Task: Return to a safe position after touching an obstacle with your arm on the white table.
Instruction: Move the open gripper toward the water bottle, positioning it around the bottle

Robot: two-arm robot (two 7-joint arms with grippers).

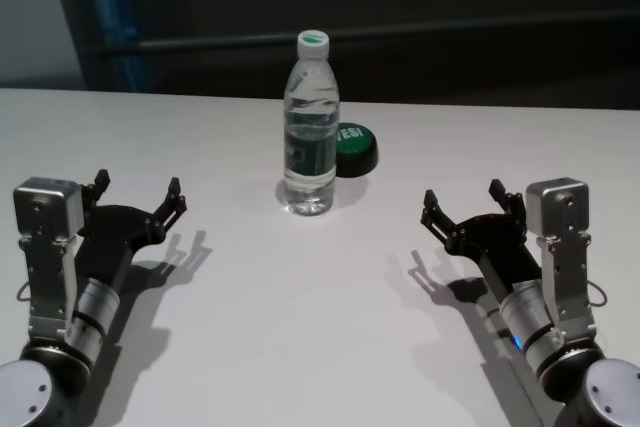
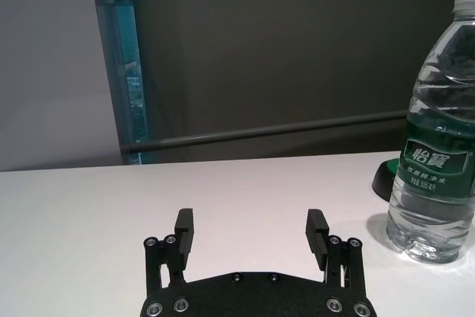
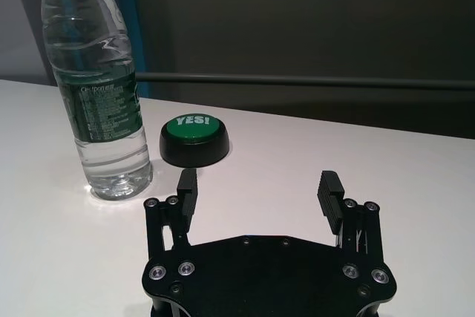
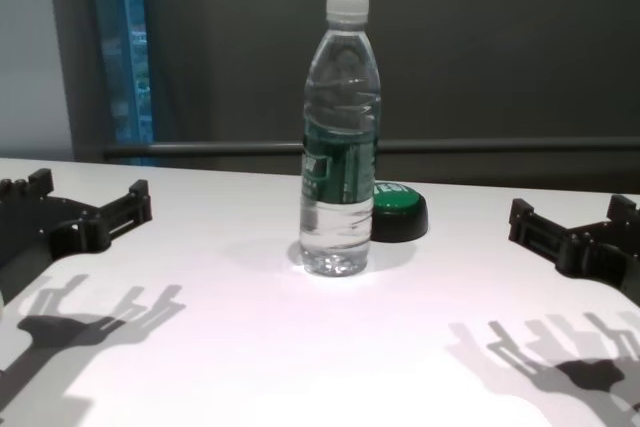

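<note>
Head view showed both grippers, left gripper [image 1: 138, 192] & right gripper [image 1: 462, 203], spread empty, well apart from obstacle [image 1: 310, 127]: prob. light, tippy, slick; grip at label.

Overhead light falls bright on the white table [image 4: 250, 347], which shows glare around the bottle [image 4: 340, 137]. Crisp forked pincer shadows lie near the table's front edge. Background dim; focus adequate.
</note>
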